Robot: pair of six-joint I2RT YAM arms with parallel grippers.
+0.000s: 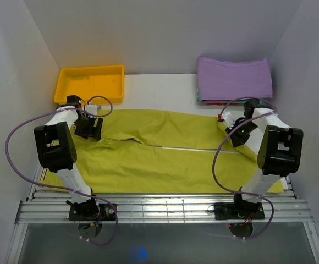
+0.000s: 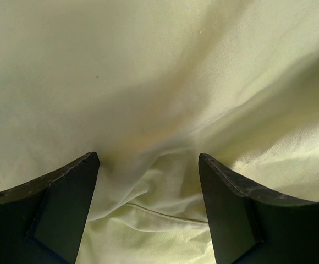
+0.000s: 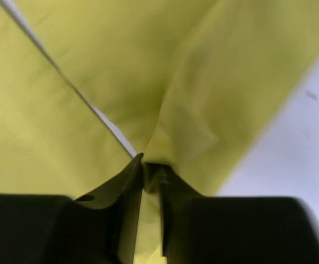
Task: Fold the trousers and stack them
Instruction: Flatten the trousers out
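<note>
1. The right gripper (image 3: 151,165) has its jaws pressed almost together. They pinch a fold of the trousers (image 1: 165,159) near the right end, and the cloth puckers upward from the pinch.
2. The left gripper (image 2: 148,159) stands wide apart and grips nothing. A soft ridge of cloth bunches between its dark, wedge-shaped fingers (image 2: 60,203) (whether the tips press into the fabric, I cannot tell).
3. The trousers lie spread lengthwise across the white table (image 1: 159,88). A thin pale gap between the two legs runs toward the right. The fabric is matte yellow-green, lightly creased, and ruffled around the left gripper.
4. A shallow rectangular yellow tray (image 1: 89,69) sits in the far left corner, just beyond the left gripper. A purple folded cloth (image 1: 234,77) lies at the far right behind the right gripper, apart from the trousers.
5. Purple cables (image 1: 16,137) loop off both arms, and the right one hangs over the trousers' right part. A slatted metal rail (image 1: 165,206) runs along the near edge.
</note>
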